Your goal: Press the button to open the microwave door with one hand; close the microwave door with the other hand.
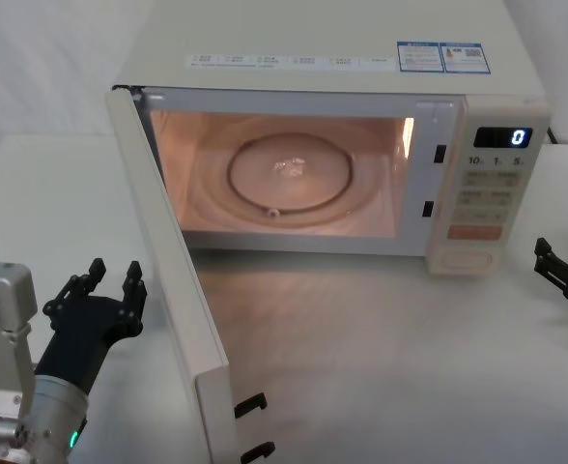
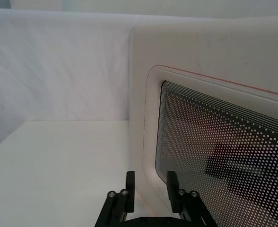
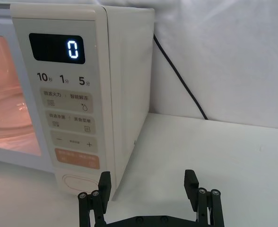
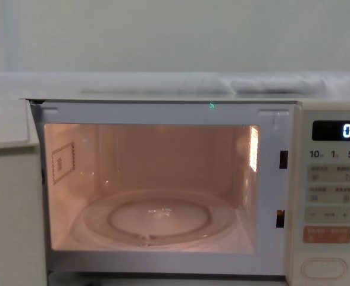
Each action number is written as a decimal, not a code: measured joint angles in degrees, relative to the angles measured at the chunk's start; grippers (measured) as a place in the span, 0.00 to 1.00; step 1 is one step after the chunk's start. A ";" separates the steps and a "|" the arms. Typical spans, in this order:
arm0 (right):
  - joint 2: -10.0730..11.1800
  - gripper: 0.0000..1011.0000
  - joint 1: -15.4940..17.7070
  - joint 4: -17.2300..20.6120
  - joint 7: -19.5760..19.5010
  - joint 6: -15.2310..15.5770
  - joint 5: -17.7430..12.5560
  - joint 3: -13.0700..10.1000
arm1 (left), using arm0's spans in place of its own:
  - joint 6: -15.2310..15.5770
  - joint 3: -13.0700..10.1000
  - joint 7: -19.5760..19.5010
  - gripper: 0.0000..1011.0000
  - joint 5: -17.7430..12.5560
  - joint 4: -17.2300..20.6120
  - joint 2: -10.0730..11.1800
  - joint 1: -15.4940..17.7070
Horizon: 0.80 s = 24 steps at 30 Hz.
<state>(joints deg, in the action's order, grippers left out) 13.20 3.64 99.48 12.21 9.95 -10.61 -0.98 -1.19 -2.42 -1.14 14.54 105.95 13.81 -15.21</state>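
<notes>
The microwave door (image 1: pixel 183 290) stands swung wide open toward me on its left hinge, and its dotted window (image 2: pixel 214 156) faces my left side. In the chest view the door (image 4: pixel 8 208) fills the left edge. The cream oval button (image 1: pixel 468 259) sits at the bottom of the control panel, below the orange key; it also shows as button (image 3: pixel 80 183) and button (image 4: pixel 324 268). My left gripper (image 1: pixel 115 269) is open, just outside the door's outer face, and is seen close up as left gripper (image 2: pixel 151 182). My right gripper (image 1: pixel 542 257) is open to the right of the panel; the right gripper (image 3: pixel 148 182) is a short way from the button.
The lit cavity holds a glass turntable (image 1: pixel 289 174). The display (image 3: pixel 58 48) reads 0. A black power cable (image 3: pixel 181 80) runs down the wall behind the microwave's right side. White tabletop (image 1: pixel 381 348) spreads in front and to both sides.
</notes>
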 joint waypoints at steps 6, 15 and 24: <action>0.00 0.99 0.00 0.00 0.00 0.00 0.00 0.00 | 0.00 0.00 0.00 0.27 0.00 0.00 0.00 0.00; 0.00 0.99 0.00 0.00 0.00 0.00 0.00 0.00 | 0.00 0.00 0.00 0.00 0.00 0.00 0.00 0.00; 0.00 0.99 0.00 0.00 0.00 0.00 0.00 0.00 | 0.00 0.00 0.00 0.00 0.00 0.00 0.00 0.00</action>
<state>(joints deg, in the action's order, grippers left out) 13.20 3.64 99.48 12.21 9.95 -10.61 -0.98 -1.19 -2.41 -1.14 14.54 105.95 13.80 -15.21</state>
